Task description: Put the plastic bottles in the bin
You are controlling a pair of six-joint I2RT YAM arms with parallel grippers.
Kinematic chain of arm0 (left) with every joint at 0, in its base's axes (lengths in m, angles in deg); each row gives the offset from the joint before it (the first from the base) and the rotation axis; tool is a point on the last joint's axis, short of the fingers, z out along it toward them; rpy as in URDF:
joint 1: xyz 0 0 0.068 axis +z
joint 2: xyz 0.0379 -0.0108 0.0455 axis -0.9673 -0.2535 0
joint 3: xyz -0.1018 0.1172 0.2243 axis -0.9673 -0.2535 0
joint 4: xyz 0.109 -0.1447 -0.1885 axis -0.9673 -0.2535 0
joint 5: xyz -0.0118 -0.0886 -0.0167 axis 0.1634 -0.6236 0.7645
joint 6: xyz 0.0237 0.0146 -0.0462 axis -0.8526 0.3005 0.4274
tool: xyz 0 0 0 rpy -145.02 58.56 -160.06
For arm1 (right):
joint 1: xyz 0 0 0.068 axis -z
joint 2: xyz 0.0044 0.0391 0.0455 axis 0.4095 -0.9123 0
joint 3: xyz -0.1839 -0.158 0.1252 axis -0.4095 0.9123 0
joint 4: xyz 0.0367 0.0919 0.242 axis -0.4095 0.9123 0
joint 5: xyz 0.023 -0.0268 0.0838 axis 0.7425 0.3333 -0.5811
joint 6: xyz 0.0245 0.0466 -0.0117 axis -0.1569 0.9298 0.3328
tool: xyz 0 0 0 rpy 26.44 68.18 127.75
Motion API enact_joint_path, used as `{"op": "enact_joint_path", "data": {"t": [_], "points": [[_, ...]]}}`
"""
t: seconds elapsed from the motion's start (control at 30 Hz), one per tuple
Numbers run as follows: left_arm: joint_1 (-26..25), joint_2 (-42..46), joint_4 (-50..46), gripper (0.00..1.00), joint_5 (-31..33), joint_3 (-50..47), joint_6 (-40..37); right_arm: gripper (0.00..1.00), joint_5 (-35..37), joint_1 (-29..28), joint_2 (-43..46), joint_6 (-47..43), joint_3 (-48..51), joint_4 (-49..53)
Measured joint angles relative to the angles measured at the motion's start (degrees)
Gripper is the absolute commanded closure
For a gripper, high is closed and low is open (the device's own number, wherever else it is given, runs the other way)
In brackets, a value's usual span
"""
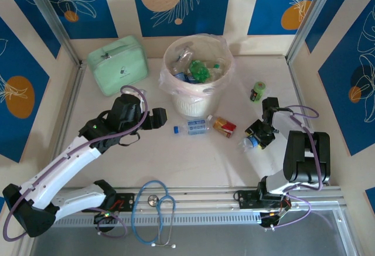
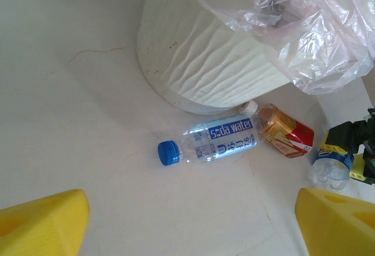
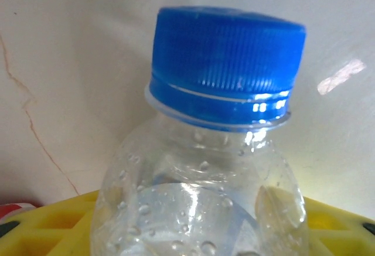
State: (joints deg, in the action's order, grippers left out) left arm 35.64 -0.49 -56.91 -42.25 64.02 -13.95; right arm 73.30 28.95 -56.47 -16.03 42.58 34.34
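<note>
The bin point(image 1: 176, 101) stands at the back centre, with several plastic bottles point(image 1: 198, 70) inside its liner. In front of it a clear blue-capped bottle point(image 1: 192, 127) point(image 2: 217, 142) and a red-and-yellow bottle point(image 1: 224, 126) point(image 2: 287, 133) lie on the table. My left gripper point(image 1: 157, 117) point(image 2: 190, 218) hovers open just left of the clear one, with nothing between its yellow fingertips point(image 2: 44, 215). My right gripper point(image 1: 258, 133) point(image 3: 199, 227) is closing on another clear, blue-capped bottle point(image 1: 249, 142) point(image 3: 205, 168) point(image 2: 331, 165) low over the table at the right.
A mint-green zip case point(image 1: 119, 64) sits at the back left. A small dark cylinder with a green top point(image 1: 258, 91) stands right of the bin. A stethoscope point(image 1: 158, 209) lies on the near rail. Metal frame posts bound both sides.
</note>
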Motion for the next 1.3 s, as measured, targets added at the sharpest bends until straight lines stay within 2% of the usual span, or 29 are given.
{"op": "enact_joint_path", "data": {"t": [0.33,0.6,0.83,1.13,1.3], "points": [[0.0,0.0,-0.02,0.1,0.0,-0.07,-0.2,0.46,0.76,-4.57,14.03,-0.2,-0.79,5.64],[0.0,0.0,-0.02,0.1,0.02,-0.07,-0.2,0.46,2.67,-13.84,24.28,-1.07,-14.82,12.7],[0.0,0.02,-0.02,0.1,0.02,-0.07,-0.2,0.46,4.2,-21.24,25.94,-2.14,-28.04,15.13],[0.0,0.33,-0.04,0.1,0.0,-0.76,-0.2,0.46,6.97,-30.99,26.47,-4.22,-33.86,16.65],[0.0,-0.04,-0.02,0.1,0.0,-0.74,-0.17,0.46,8.92,-34.18,24.83,-6.27,-38.58,16.87]]}}
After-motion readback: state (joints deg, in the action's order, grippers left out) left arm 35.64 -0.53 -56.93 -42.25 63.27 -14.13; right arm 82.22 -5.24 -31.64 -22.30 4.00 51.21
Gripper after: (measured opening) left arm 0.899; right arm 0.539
